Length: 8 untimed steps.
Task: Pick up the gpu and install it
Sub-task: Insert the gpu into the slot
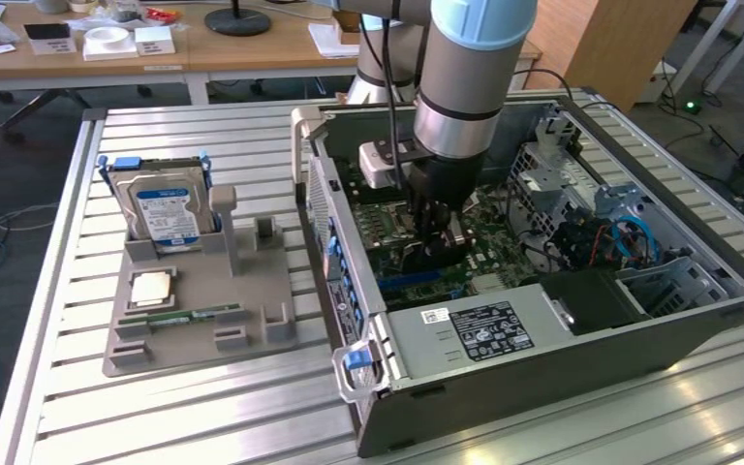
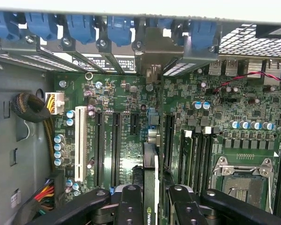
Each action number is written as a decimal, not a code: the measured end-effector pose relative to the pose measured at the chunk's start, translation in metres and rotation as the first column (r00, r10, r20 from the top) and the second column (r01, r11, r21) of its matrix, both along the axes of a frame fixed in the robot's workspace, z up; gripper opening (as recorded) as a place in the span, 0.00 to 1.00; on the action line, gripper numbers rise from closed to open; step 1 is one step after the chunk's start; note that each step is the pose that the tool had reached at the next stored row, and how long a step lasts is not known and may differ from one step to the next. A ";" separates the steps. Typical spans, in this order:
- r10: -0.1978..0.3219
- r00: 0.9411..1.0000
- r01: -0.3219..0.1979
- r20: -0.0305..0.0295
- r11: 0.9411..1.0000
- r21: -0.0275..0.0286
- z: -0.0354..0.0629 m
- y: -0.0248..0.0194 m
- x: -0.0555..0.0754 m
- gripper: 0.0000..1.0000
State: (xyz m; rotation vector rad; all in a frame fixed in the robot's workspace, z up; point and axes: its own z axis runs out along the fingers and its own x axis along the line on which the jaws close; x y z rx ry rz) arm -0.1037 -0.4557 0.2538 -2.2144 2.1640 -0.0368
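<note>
My gripper point(image 1: 434, 237) reaches down inside the open computer case point(image 1: 346, 271), just above the green motherboard point(image 1: 502, 252). It is shut on the gpu point(image 2: 150, 176), which I see edge-on as a thin dark card clamped between the black fingers point(image 2: 131, 206). The card stands upright over the motherboard point(image 2: 126, 93), in line with a black expansion slot beside the two long black slots point(image 2: 116, 145). Its silver end bracket point(image 2: 154, 51) sits up against the case's rear slot openings. In the exterior view the card shows as a dark shape point(image 1: 418, 260) under the fingers.
A grey parts holder point(image 1: 204, 334) on the slatted table carries a silver hard drive with a blue-white label point(image 1: 166, 208) and a narrow green memory stick point(image 1: 198, 315). Inside the case are the power supply point(image 1: 482, 329), cable bundles point(image 2: 30, 108), the white slot point(image 2: 81, 140) and the CPU socket point(image 2: 243, 180).
</note>
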 end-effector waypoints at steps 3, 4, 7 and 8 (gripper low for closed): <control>0.000 1.000 0.000 0.000 1.000 0.000 0.0000 -0.0002 0.000 0.26; -0.001 1.000 0.001 0.000 1.000 0.000 -0.0002 -0.0003 0.000 0.26; -0.006 1.000 0.006 0.000 1.000 -0.002 -0.0019 -0.0004 0.000 0.26; -0.006 1.000 0.006 0.000 1.000 -0.002 -0.0019 -0.0004 0.000 0.26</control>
